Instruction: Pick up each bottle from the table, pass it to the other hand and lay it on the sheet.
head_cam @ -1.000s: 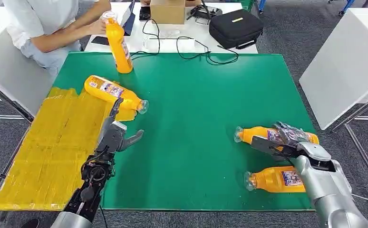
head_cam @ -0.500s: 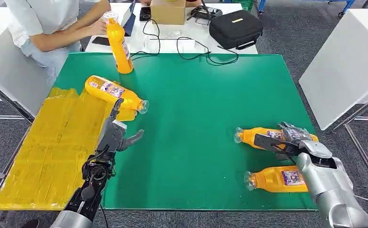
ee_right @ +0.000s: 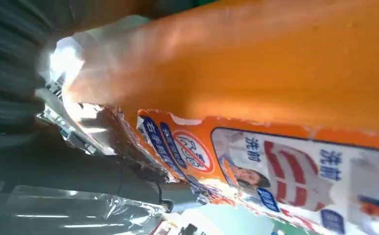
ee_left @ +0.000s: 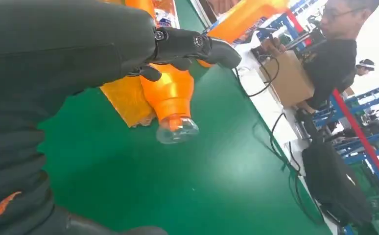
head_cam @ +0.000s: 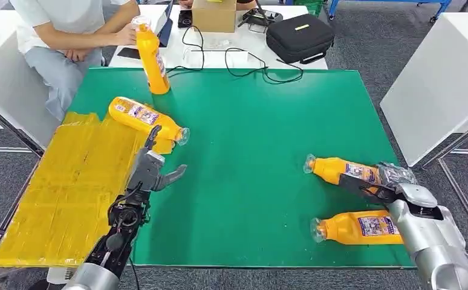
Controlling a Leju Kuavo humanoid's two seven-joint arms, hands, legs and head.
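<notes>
My right hand (head_cam: pixel 401 184) grips the base end of an orange bottle (head_cam: pixel 340 171) near the right edge of the green mat (head_cam: pixel 250 133); its clear cap points left and is tilted up a little. In the right wrist view this bottle (ee_right: pixel 275 73) sits very close, label showing. A second bottle (head_cam: pixel 358 228) lies just in front of it. A third bottle (head_cam: pixel 147 119) lies half on the yellow sheet (head_cam: pixel 68 193). My left hand (head_cam: pixel 153 172) hovers open just short of it, fingers (ee_left: pixel 197 44) spread above that bottle (ee_left: pixel 173 98).
A person at the far left holds an upright orange bottle (head_cam: pixel 151 57) on the mat's back edge. Behind the mat lie cables (head_cam: pixel 243 60), a cardboard box (head_cam: pixel 213 15) and a black case (head_cam: pixel 299 36). A white table (head_cam: pixel 437 78) stands at the right.
My right hand has shifted right with the bottle it grips, and the bottle's cap end has swung up and away. The left hand has barely moved.
</notes>
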